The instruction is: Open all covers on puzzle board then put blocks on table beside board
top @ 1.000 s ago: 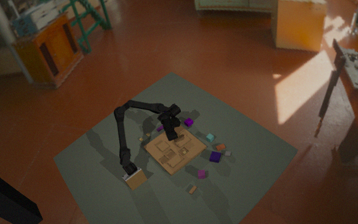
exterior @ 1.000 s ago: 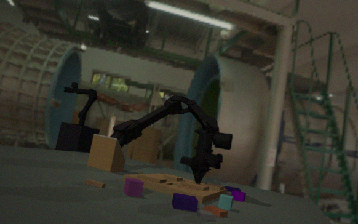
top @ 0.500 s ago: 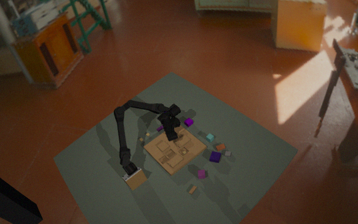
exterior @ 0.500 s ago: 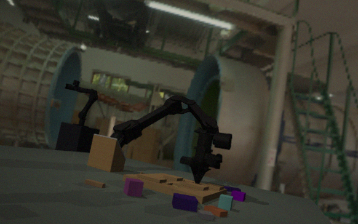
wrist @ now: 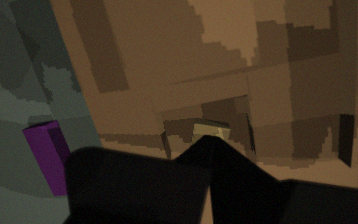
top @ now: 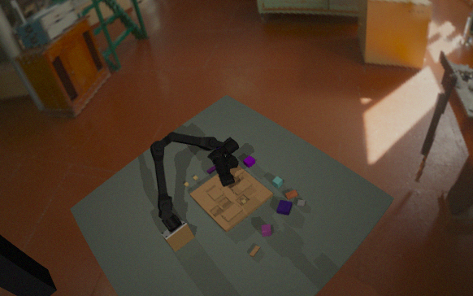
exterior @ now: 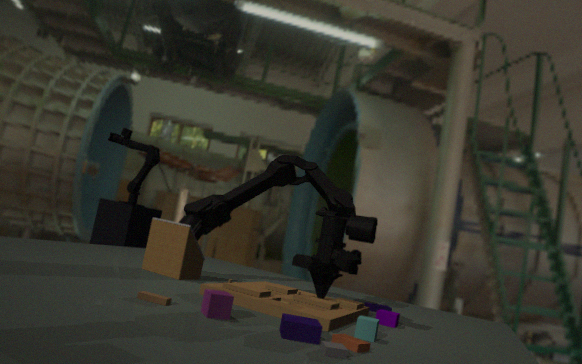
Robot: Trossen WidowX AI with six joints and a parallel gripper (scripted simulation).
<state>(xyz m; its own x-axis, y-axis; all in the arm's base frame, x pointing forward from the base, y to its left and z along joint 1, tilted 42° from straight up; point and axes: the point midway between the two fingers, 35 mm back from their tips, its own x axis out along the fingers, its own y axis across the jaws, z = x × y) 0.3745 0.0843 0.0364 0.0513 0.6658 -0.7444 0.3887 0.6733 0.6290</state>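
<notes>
My gripper (exterior: pixel 321 297) (wrist: pixel 210 143) is shut and empty, its tips low at the board's surface. The wooden board (top: pixel 262 196) (exterior: pixel 327 321) (wrist: pixel 150 65) lies flat, with wells and raised cover plates. In the wrist view a pale yellow block (wrist: pixel 212 128) sits in a well just beyond the tips; the hand hides it in the top view. Another yellowish block (top: pixel 244 200) shows in an exposed well. Two small yellow blocks, one (top: pixel 195 177) and another (top: pixel 186 184), lie on the table beside the board. Which covers are fully open I cannot tell.
Around the board lie a purple bar (top: pixel 211 169) (wrist: pixel 48 157) and blocks: violet (top: pixel 249 161) (exterior: pixel 387 318), teal (top: pixel 277 181) (exterior: pixel 367 328), orange (top: pixel 291 194) (exterior: pixel 351 343), grey (top: pixel 301 202), dark blue (top: pixel 284 207) (exterior: pixel 300 328), pink (top: pixel 266 230) (exterior: pixel 217 304) and tan (top: pixel 254 250) (exterior: pixel 154 298).
</notes>
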